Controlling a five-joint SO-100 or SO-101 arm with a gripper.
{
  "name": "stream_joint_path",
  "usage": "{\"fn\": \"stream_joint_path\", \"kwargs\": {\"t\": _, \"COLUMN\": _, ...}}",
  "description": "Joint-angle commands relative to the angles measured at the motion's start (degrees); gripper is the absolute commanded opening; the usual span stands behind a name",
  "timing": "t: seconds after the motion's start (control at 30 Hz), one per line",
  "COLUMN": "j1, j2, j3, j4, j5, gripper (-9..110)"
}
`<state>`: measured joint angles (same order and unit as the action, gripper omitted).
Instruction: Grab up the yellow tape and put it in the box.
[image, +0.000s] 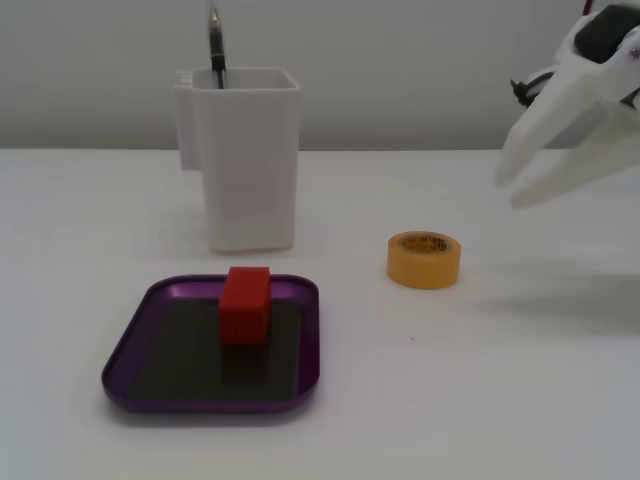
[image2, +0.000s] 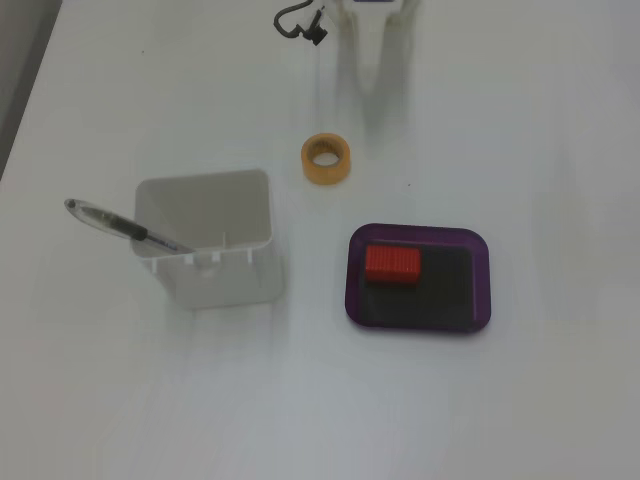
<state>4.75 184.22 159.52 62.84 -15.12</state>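
The yellow tape (image: 424, 259) lies flat on the white table, hole up, right of the tray; it also shows in the other fixed view (image2: 327, 158). The box is a shallow purple tray (image: 210, 406) with a dark base, also seen from above (image2: 484, 280). A red block (image: 245, 305) stands in it near its back edge. My white gripper (image: 508, 190) hangs in the air up and to the right of the tape, apart from it, jaws slightly open and empty. From above it (image2: 375, 60) enters from the top edge, just beyond the tape.
A tall white container (image: 245, 160) with a pen (image: 215, 40) in it stands behind the tray; in the other fixed view it (image2: 205, 240) is left of the tray. A black cable (image2: 300, 20) is on my gripper at the wrist.
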Motion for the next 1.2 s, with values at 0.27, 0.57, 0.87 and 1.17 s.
{"fn": "stream_joint_path", "kwargs": {"t": 0.27, "j1": 13.4, "j2": -36.1, "j3": -14.0, "j4": -5.7, "j5": -1.4, "gripper": 13}}
{"fn": "stream_joint_path", "kwargs": {"t": 0.57, "j1": 12.8, "j2": -60.6, "j3": -28.8, "j4": -5.8, "j5": -0.8, "gripper": 13}}
{"fn": "stream_joint_path", "kwargs": {"t": 0.87, "j1": 12.8, "j2": -66.7, "j3": -32.0, "j4": -6.9, "j5": -0.8, "gripper": 13}}
{"fn": "stream_joint_path", "kwargs": {"t": 1.17, "j1": 12.7, "j2": -66.8, "j3": -31.9, "j4": -8.7, "j5": -0.8, "gripper": 13}}
